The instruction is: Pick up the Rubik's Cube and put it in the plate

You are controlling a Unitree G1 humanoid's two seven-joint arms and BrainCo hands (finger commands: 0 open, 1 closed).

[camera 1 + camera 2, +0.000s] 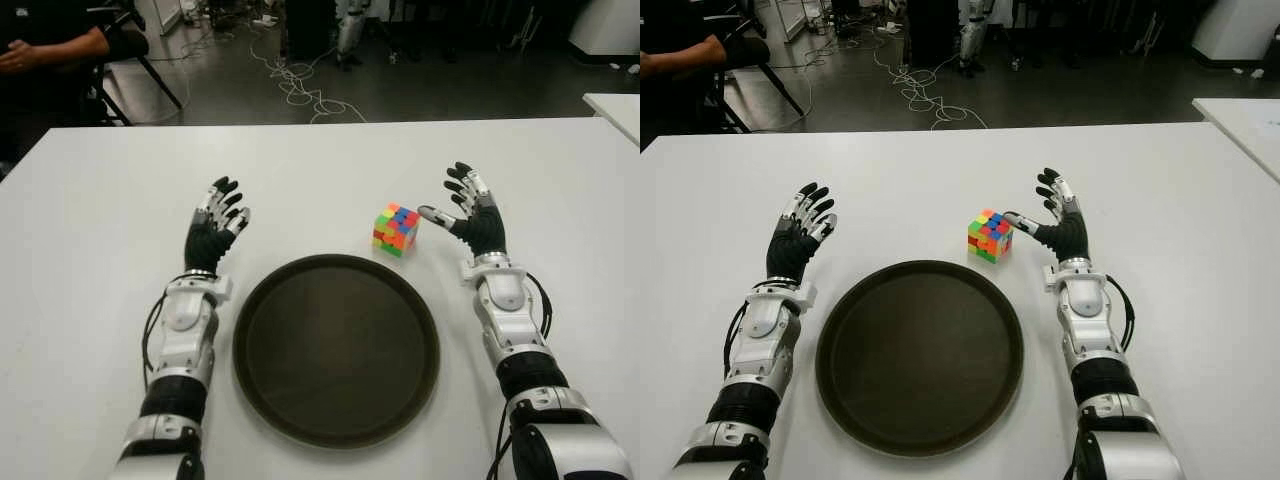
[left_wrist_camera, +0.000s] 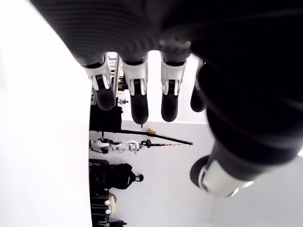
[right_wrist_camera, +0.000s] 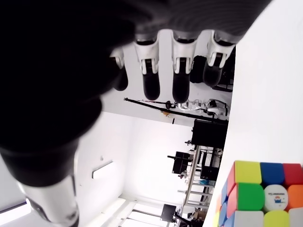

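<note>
The right hand is held over the surface with its palm turned inward and its fingers spread and extended forward; nothing is gripped. Its thumb is stretched out sideways toward the cube, and the tip is seen just beside the cube's right face; whether the two are touching cannot be told. The forearm is laid back along the right side of the plate toward the robot's body.

The cube is found standing on the surface, just beyond the far right rim of the plate and outside it. In the right wrist view its coloured squares are seen close to the hand.

The left hand is shown to the left of the plate, near its far left rim, with the fingers extended, loosely spread and holding nothing. Its forearm is likewise stretched back alongside the plate.

The round, dark plate is placed between the two arms on the white surface. Beyond the far edge of the surface, a dark floor with cables is seen, and a person's arm is visible at the far left.
</note>
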